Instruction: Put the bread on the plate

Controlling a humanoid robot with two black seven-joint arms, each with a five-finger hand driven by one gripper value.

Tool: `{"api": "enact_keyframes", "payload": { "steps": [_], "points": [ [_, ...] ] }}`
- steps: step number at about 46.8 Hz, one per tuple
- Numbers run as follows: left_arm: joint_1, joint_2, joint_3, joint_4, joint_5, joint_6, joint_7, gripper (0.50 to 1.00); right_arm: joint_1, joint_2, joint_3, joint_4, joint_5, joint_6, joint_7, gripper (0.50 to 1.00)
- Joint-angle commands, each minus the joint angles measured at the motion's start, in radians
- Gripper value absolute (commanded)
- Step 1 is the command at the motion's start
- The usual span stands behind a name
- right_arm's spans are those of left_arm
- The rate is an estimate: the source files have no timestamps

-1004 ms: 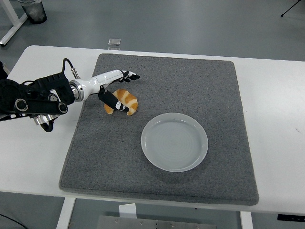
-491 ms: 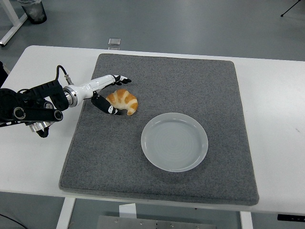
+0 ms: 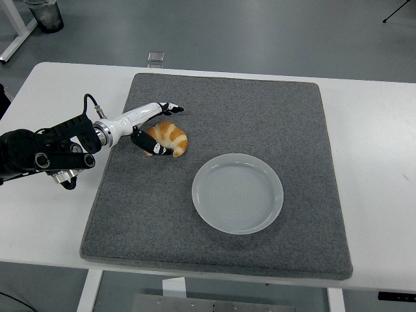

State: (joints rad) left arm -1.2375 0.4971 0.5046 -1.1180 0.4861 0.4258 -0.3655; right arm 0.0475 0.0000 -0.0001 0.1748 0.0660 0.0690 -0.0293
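My left hand [image 3: 151,123] brackets the bread [image 3: 168,138] on the grey mat [image 3: 221,247], fingers [image 3: 170,106] seemingly half-open, not clamped; plate [image 3: 238,193] nearby.

Bright, even overhead light, with no glare. The plate [image 3: 238,193] casts only a faint soft shadow toward 6 o'clock. The focus is sharp throughout, and the table [image 3: 370,130] edges bow slightly.

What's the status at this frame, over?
Left hand at the bread, fingers spread, no grasp. Bread on mat. Plate empty, path clear.
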Motion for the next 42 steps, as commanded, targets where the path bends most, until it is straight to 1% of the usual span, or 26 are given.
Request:
{"api": "enact_keyframes", "payload": {
  "steps": [1,5,6,7,11,16,19,22,25,32,37,42],
  "points": [
    [0.016,-0.009,-0.023,0.012,0.0,0.001,-0.006,0.956,0.0,0.0,0.0,0.0,0.0,0.0,0.0,0.954],
    [0.029,-0.011,-0.038,0.014,0.0,-0.001,-0.007,0.936,0.0,0.0,0.0,-0.001,0.0,0.0,0.0,0.952],
    [0.029,-0.011,-0.038,0.012,0.0,0.001,-0.007,0.924,0.0,0.0,-0.001,0.0,0.0,0.0,0.0,0.952],
    [0.032,-0.011,-0.038,0.012,0.0,-0.001,-0.007,0.9,0.0,0.0,-0.001,0.0,0.0,0.0,0.0,0.952],
    [0.035,-0.011,-0.038,0.011,0.002,-0.001,-0.007,0.849,0.0,0.0,-0.001,0.0,0.0,0.0,0.0,0.952],
    [0.035,-0.009,-0.038,0.01,0.002,-0.002,-0.007,0.757,0.0,0.0,-0.001,0.0,0.0,0.0,0.0,0.952],
    [0.035,-0.009,-0.038,0.01,0.0,-0.002,-0.007,0.684,0.0,0.0,-0.001,0.0,0.0,0.0,0.0,0.952],
    [0.033,-0.009,-0.038,0.009,0.002,-0.002,-0.009,0.579,0.0,0.0,-0.001,0.0,0.0,0.0,0.0,0.952],
    [0.03,-0.009,-0.038,0.007,0.0,-0.002,-0.02,0.504,0.0,0.0,-0.001,0.0,0.0,0.0,0.0,0.952],
    [0.021,0.0,-0.067,0.006,-0.001,-0.002,-0.044,0.5,0.0,0.0,-0.001,0.0,0.0,0.0,0.0,0.952],
    [0.02,0.011,-0.104,0.007,0.0,-0.002,-0.047,0.5,0.0,0.0,-0.001,0.0,0.0,0.0,0.0,0.952],
    [0.015,0.015,-0.106,0.007,0.0,-0.002,-0.047,0.5,0.0,0.0,-0.001,0.0,0.0,0.0,0.0,0.952]
  ]
}}
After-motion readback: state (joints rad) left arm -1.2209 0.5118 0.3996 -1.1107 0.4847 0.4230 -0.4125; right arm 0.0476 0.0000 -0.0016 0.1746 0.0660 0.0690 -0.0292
